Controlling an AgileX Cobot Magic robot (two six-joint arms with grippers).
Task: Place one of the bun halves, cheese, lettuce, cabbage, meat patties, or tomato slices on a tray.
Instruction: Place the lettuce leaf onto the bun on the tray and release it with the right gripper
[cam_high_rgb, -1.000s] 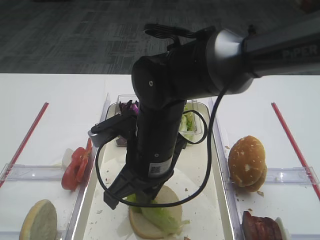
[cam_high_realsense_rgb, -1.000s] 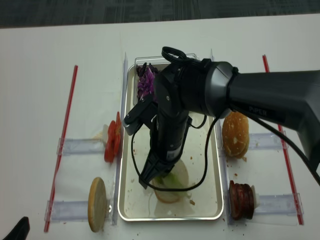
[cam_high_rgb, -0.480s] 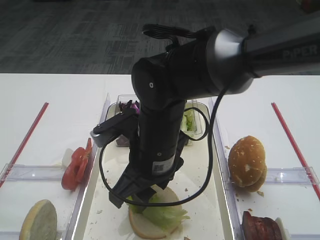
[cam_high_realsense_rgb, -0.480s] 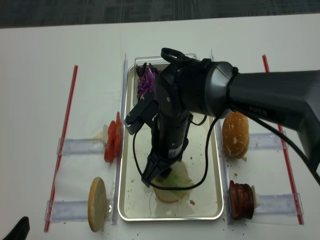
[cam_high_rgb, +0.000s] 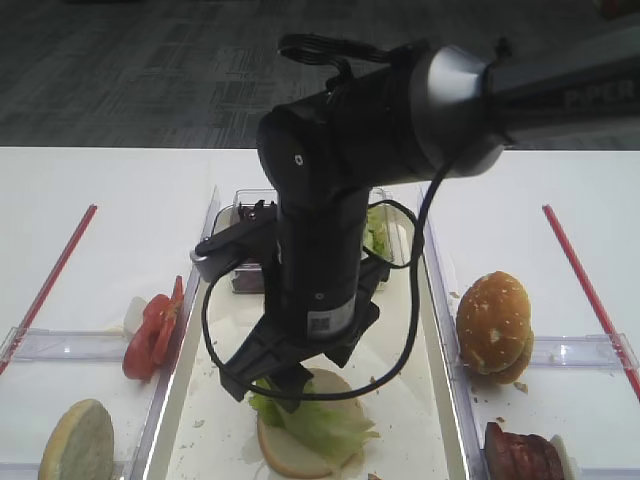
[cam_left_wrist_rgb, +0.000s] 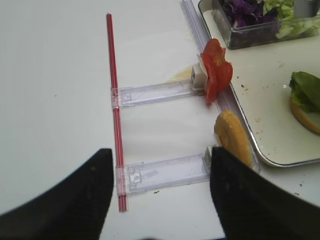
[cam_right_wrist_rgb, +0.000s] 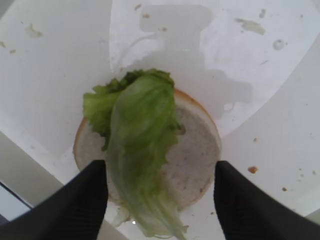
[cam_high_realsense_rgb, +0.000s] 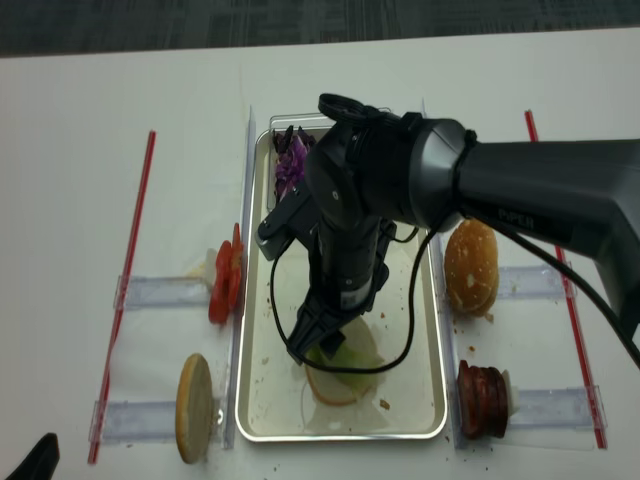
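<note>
A crinkled green lettuce leaf lies across the pale cut face of a bun half, which rests on the cream tray. My right gripper hangs just above them, open; its fingers stand either side of the bun and touch nothing. In the high view the same gripper sits over the leaf's left end. My left gripper is open and empty above the table, left of the tray, near another bun half standing on edge.
Tomato slices stand in a clear holder left of the tray. Sesame bun tops and meat patties sit on the right. A clear tub holds purple cabbage at the tray's far end. Red strips flank the area.
My right gripper has opened and let go of the lettuce, which now lies spread on the bun half. The gripper has shifted slightly sideways.
</note>
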